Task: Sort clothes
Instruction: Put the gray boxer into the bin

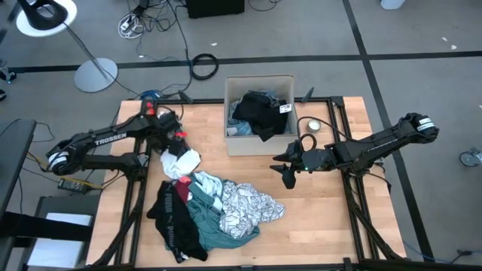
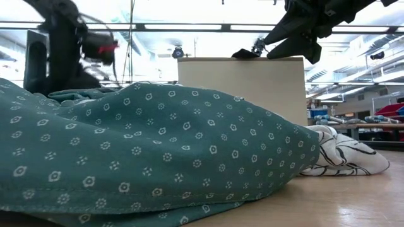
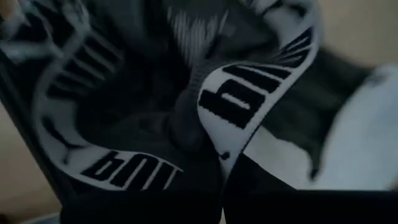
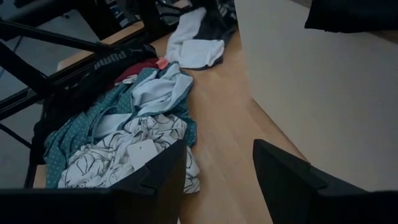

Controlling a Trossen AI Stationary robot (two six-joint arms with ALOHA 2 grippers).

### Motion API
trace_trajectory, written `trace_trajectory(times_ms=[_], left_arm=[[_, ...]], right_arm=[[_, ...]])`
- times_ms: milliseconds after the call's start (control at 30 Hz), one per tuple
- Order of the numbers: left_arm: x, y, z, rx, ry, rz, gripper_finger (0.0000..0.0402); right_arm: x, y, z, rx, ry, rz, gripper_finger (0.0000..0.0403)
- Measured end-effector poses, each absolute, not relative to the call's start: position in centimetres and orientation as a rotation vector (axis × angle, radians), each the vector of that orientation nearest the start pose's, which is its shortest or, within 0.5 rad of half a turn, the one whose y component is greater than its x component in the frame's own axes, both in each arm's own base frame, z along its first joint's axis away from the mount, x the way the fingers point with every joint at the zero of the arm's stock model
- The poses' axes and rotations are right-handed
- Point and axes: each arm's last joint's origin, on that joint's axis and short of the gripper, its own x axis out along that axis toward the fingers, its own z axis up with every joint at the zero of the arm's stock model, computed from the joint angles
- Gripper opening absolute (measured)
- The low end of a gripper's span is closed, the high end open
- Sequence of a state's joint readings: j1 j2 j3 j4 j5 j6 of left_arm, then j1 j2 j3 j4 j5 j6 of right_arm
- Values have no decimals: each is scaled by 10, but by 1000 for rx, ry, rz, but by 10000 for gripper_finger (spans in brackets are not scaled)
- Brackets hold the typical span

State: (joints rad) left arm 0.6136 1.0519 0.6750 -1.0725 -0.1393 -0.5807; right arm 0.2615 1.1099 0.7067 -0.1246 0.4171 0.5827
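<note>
Clothes lie heaped on the table in front of the box, spreading from the table's middle toward the left arm's side. In the heap, a teal shirt with small pale dots fills the near part of the low view, and a black-and-white patterned piece lies at the edge of the heap nearest the right arm. A black piece with white lettering on its band lies along the heap's left edge. A light blue shirt and a bit of red show among them in the right wrist view. A white piece sits at the far left end of the heap, just beside the left gripper. That gripper is low over this end, its jaws closed; the left wrist view is filled with black fabric and a black-and-white lettered band, pressed close to the camera, though whether the jaws actually hold it cannot be told. More dark garments lie inside the box. The right gripper hangs above bare table beside the box's front corner, fingers spread apart and empty, near the patterned piece but clear of it.
</note>
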Motion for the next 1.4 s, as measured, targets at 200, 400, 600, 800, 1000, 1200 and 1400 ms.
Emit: trace_trajectory(times_ms=[200, 400, 600, 800, 1000, 1200, 1400], left_arm=[[135, 100, 260, -719, 1087, 986, 1], [151, 103, 323, -611, 842, 896, 1], [163, 96, 374, -546, 592, 751, 0], [174, 89, 421, -471, 312, 569, 0], [182, 87, 459, -392, 51, 489, 0], [204, 92, 490, -338, -172, 305, 0], [243, 107, 512, -333, -229, 195, 0]], right_arm=[[228, 49, 252, 393, 436, -290, 186], [228, 49, 252, 393, 436, -290, 185], [228, 49, 252, 393, 436, -290, 185], [228, 49, 252, 393, 436, -290, 183], [228, 49, 252, 393, 436, -290, 182], [228, 49, 252, 393, 434, -289, 183], [228, 49, 252, 394, 431, -287, 181]])
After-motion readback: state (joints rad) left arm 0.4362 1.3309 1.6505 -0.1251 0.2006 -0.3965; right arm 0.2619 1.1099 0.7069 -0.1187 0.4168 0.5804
